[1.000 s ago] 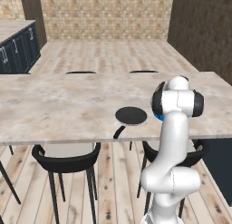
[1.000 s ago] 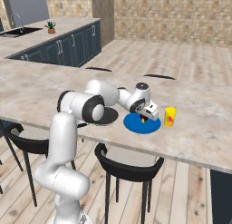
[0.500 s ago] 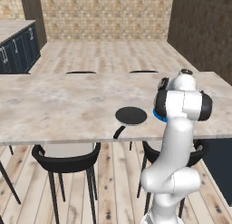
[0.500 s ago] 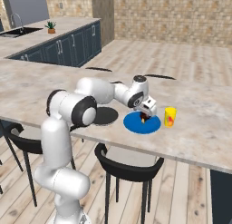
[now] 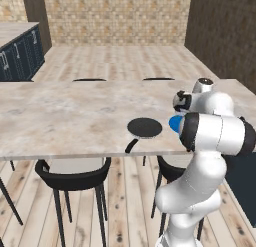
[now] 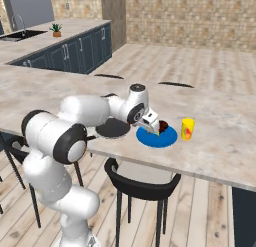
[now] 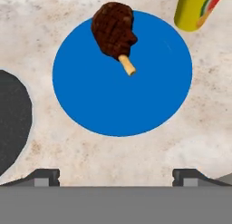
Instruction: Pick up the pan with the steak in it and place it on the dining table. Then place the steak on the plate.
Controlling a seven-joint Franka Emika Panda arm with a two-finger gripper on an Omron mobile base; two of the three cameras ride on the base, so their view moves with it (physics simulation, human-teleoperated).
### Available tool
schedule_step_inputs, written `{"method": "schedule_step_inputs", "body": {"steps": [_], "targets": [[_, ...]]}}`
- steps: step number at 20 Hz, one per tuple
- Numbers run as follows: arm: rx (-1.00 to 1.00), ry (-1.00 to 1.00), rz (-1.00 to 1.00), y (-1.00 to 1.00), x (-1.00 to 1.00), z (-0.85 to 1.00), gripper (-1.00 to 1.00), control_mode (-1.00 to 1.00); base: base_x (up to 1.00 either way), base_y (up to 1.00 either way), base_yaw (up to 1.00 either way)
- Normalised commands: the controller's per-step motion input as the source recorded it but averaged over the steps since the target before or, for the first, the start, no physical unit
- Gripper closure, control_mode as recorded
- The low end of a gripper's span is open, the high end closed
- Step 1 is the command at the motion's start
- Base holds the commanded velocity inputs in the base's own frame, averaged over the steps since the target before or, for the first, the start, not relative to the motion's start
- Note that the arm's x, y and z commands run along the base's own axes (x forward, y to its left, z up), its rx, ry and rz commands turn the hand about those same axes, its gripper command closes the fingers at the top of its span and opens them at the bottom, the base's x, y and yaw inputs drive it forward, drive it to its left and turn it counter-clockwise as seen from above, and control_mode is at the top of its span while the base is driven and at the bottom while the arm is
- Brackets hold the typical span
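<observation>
From my left base camera the arm hides most of the blue plate (image 5: pixel 174 123). I see the steak (image 7: pixel 113 29), a dark reddish-brown chunk with a tan stub, lying on that plate near its rim. The black pan (image 5: pixel 144 127) sits empty on the marbled surface (image 5: pixel 60 116), just beside the plate. My end effector (image 7: pixel 116 175) hovers above, fingers spread wide, grasping nothing. A yellow cup (image 6: pixel 187 128) stands near.

Pan (image 7: pixel 11 121) and yellow cup (image 7: pixel 195 9) (both edge-cropped)
</observation>
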Motion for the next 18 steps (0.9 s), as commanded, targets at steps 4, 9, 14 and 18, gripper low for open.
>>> {"method": "schedule_step_inputs", "body": {"steps": [4, 9, 14, 18], "targets": [[-0.03, -0.01, 0.02, 0.67, -0.92, 0.06, -1.0, -1.0, 0.0, 0.0, 0.0], [-0.03, 0.0, 0.02, 0.67, -0.93, 0.07, -1.0, -1.0, 0.0, 0.0, 0.0], [-0.04, 0.0, 0.02, 0.64, -0.93, 0.13, -1.0, -1.0, 0.0, 0.0, 0.0], [-0.02, 0.0, 0.05, 0.55, -0.82, 0.42, -1.0, -1.0, 0.0, 0.0, 0.0]]}}
